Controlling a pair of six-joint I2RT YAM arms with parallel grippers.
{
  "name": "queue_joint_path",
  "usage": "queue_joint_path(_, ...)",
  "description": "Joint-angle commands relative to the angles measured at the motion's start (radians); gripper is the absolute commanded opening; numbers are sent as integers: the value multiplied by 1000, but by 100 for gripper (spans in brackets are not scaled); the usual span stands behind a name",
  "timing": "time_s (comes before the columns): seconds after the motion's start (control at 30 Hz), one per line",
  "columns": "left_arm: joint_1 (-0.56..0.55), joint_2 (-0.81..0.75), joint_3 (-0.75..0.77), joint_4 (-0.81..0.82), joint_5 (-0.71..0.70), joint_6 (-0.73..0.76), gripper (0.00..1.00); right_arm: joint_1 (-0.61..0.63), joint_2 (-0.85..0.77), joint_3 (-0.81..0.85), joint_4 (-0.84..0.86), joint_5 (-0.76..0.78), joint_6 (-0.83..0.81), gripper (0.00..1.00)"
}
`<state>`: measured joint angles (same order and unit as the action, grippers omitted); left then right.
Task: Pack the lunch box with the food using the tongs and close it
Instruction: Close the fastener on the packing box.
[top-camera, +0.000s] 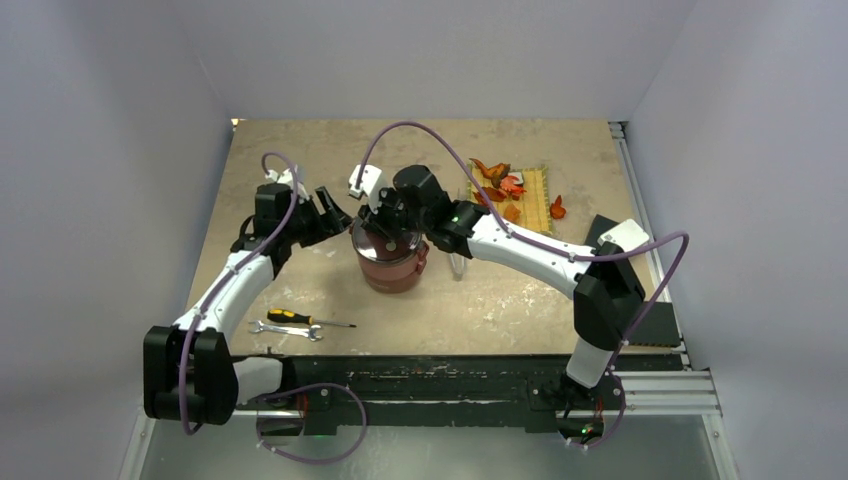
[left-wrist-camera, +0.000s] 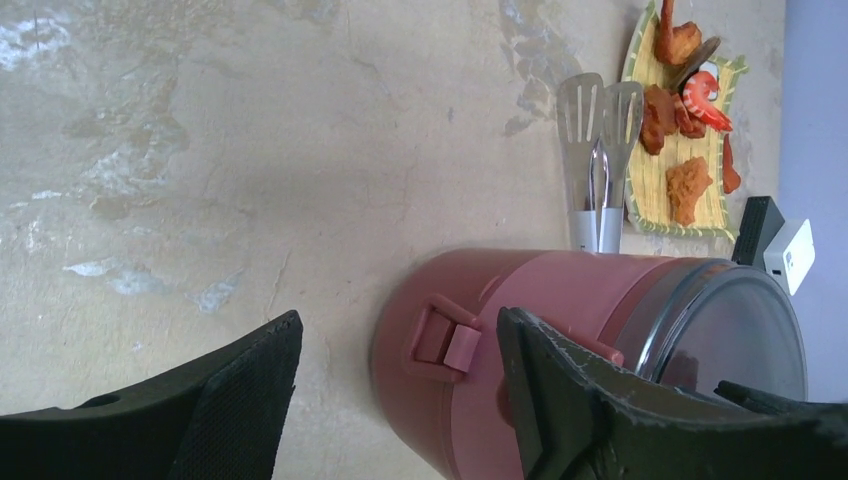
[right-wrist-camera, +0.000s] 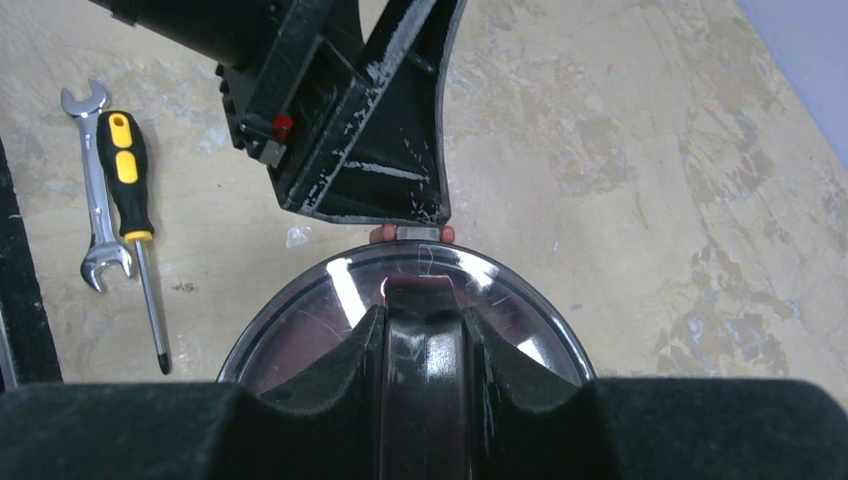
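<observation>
The dusty-red lunch box (top-camera: 392, 268) stands stacked mid-table under its dark see-through lid (right-wrist-camera: 300, 330). From above, my right gripper (right-wrist-camera: 425, 320) is shut on the lid's handle (right-wrist-camera: 425, 370). My left gripper (left-wrist-camera: 400, 330) is open at the box's left side; its fingers (left-wrist-camera: 560, 400) straddle the red side clasp (left-wrist-camera: 450, 340) without pinching it. The silver tongs (left-wrist-camera: 598, 170) lie on the table just right of the box. Orange, red and brown food pieces (left-wrist-camera: 685, 185) rest on the yellow woven mat (top-camera: 535, 200), and one piece (top-camera: 557, 208) lies beside it.
A black-and-yellow screwdriver (top-camera: 300, 319) and a small silver wrench (top-camera: 285, 330) lie near the front left. A black block (top-camera: 603, 230) sits at the right edge behind the right arm. White walls enclose the table on three sides.
</observation>
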<state>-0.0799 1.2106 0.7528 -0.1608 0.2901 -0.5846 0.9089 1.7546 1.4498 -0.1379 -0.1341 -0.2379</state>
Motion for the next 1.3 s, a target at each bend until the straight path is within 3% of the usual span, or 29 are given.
queue_joint_path(0.0, -35, 24, -8, 74, 18, -5, 69, 1, 36, -58, -141, 20, -42, 0)
queue_joint_path(0.47, -112, 60, -55, 180, 101, -63, 44, 1, 36, -85, -120, 15, -40, 0)
queue_joint_path(0.9, -120, 57, -108, 360, 199, -73, 41, 1, 46, -88, -106, 9, -39, 0)
queue_joint_path(1.1, -103, -13, -60, 132, -5, -36, 45, 1, -1, -94, -61, 44, 5, 0)
queue_joint_path(1.27, -50, -123, -16, -16, -114, -6, 57, 1, -93, -108, -31, 49, 50, 26)
